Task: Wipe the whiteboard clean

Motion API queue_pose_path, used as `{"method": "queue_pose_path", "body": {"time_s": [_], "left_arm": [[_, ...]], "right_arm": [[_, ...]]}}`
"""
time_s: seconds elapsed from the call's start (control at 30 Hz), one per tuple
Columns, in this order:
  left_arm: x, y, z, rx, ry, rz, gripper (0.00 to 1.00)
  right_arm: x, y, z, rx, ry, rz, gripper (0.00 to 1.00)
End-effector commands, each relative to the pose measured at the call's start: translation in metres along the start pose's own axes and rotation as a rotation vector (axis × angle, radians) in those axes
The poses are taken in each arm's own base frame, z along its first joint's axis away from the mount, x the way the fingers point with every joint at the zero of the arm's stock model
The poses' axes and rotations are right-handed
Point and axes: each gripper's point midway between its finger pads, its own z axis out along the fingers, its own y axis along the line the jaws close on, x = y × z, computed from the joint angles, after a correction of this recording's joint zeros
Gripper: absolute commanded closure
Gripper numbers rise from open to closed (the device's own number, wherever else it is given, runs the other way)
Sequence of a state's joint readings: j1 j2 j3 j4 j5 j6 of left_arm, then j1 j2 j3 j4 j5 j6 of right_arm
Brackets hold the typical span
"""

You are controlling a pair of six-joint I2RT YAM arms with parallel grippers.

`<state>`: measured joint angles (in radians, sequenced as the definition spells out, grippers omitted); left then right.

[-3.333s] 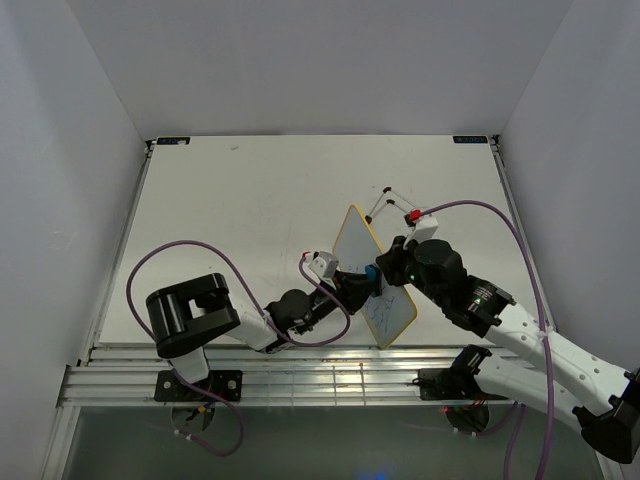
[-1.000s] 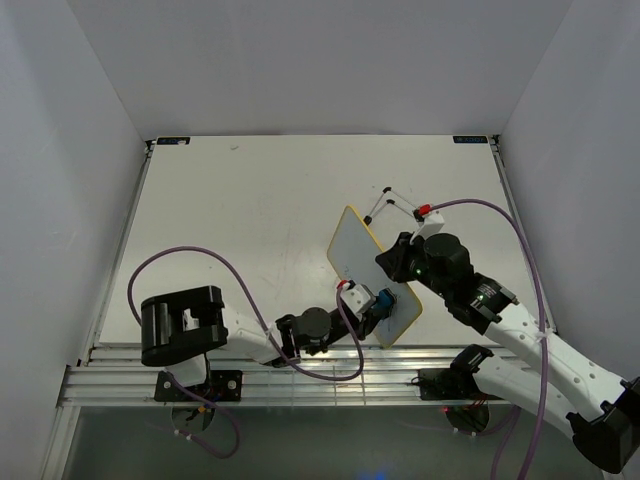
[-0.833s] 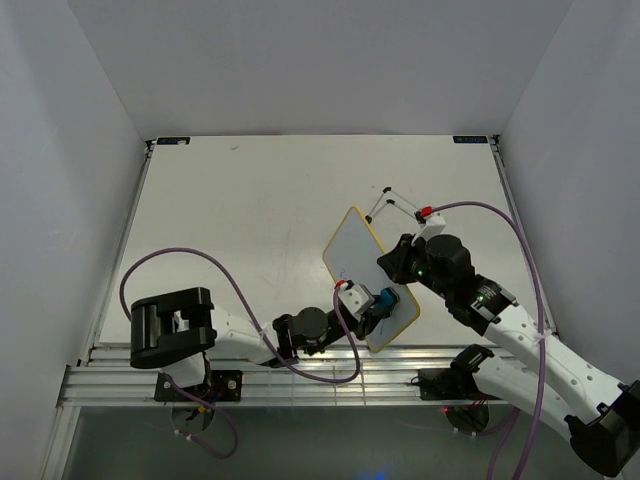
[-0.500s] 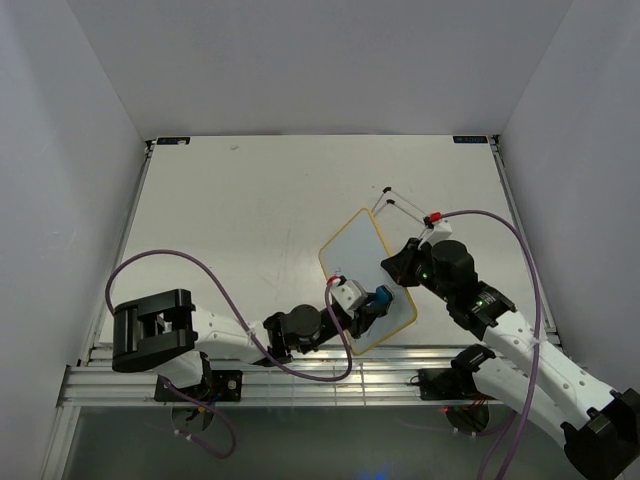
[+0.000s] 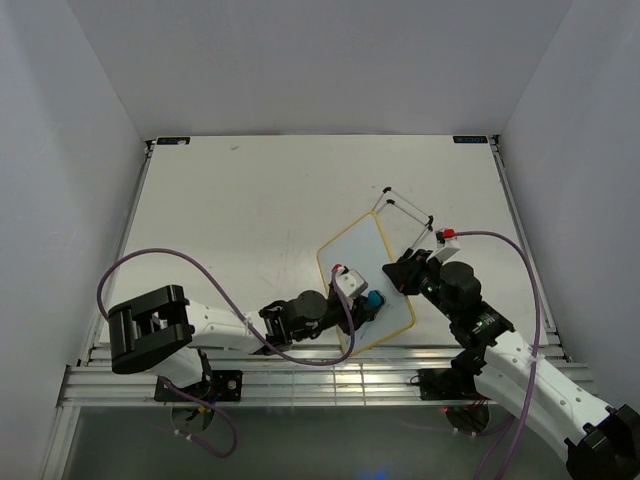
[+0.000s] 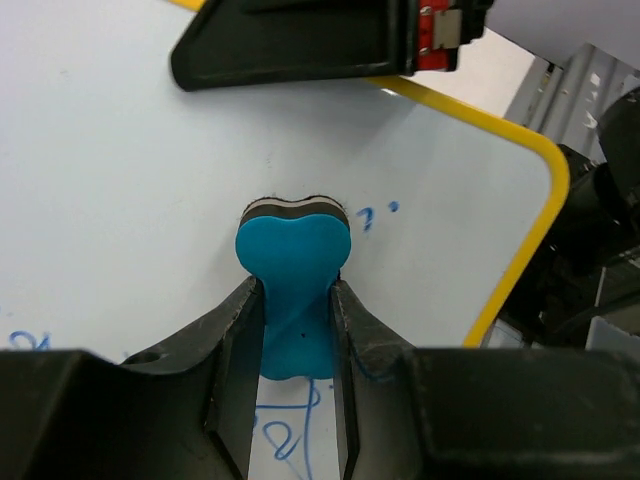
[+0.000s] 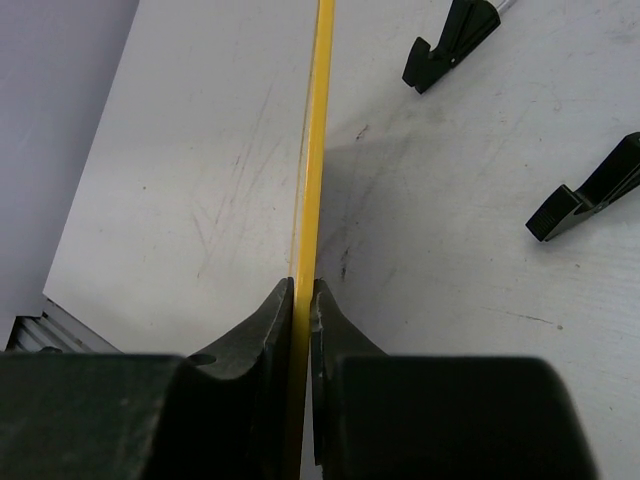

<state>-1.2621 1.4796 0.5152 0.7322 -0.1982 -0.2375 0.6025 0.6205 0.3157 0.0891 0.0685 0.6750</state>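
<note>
The whiteboard point(image 5: 356, 252), white with a thin yellow frame, is held tilted above the table. Its right edge sits pinched in my right gripper point(image 5: 405, 272); the right wrist view shows that yellow edge point(image 7: 318, 130) running between the shut jaws of the right gripper point(image 7: 303, 290). My left gripper point(image 5: 366, 305) is shut on the blue bone-shaped eraser point(image 5: 374, 299). In the left wrist view the eraser point(image 6: 292, 275) presses against the whiteboard's face point(image 6: 120, 180), gripped by the left gripper point(image 6: 292, 290). Blue scribbles point(image 6: 290, 430) remain below the eraser, and small marks point(image 6: 375, 213) beside it.
The board's wire stand point(image 5: 400, 205) with black feet point(image 7: 450, 40) rests on the table behind the board. The table's near rail point(image 5: 300, 380) lies just below both arms. White walls enclose the table on three sides.
The right gripper has lowered slightly and rotated, turning the board so its face shows more from above. The left gripper with the eraser has shifted slightly toward the near edge across it.
</note>
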Motion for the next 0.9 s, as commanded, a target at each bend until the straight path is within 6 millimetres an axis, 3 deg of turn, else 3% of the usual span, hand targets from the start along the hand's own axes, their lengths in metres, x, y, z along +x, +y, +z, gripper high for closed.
{"method": "queue_pose_path", "body": {"time_s": [0.0, 0.17, 0.43, 0.63, 0.73, 0.87], "left_arm": [[0.001, -0.024, 0.007, 0.109, 0.065, -0.019, 1.0], [0.006, -0.021, 0.014, 0.137, 0.099, -0.058, 1.0], [-0.005, -0.042, 0.03, 0.256, 0.131, -0.017, 1.0], [0.005, -0.057, 0.031, 0.293, 0.194, 0.006, 1.0], [0.009, -0.051, 0.03, 0.245, 0.206, 0.011, 1.0], [0.021, -0.023, 0.029, 0.131, 0.226, 0.0, 1.0]], "right_arm": [[-0.011, 0.005, 0.002, -0.048, -0.072, -0.056, 0.92], [-0.004, 0.026, -0.001, -0.163, -0.027, -0.051, 0.92], [-0.004, 0.022, -0.003, -0.142, -0.037, -0.02, 0.92], [-0.009, 0.022, -0.003, -0.126, -0.045, -0.023, 0.92], [-0.012, 0.024, -0.005, -0.124, -0.044, -0.019, 0.92], [-0.022, 0.027, -0.007, -0.12, -0.076, -0.015, 0.92]]}}
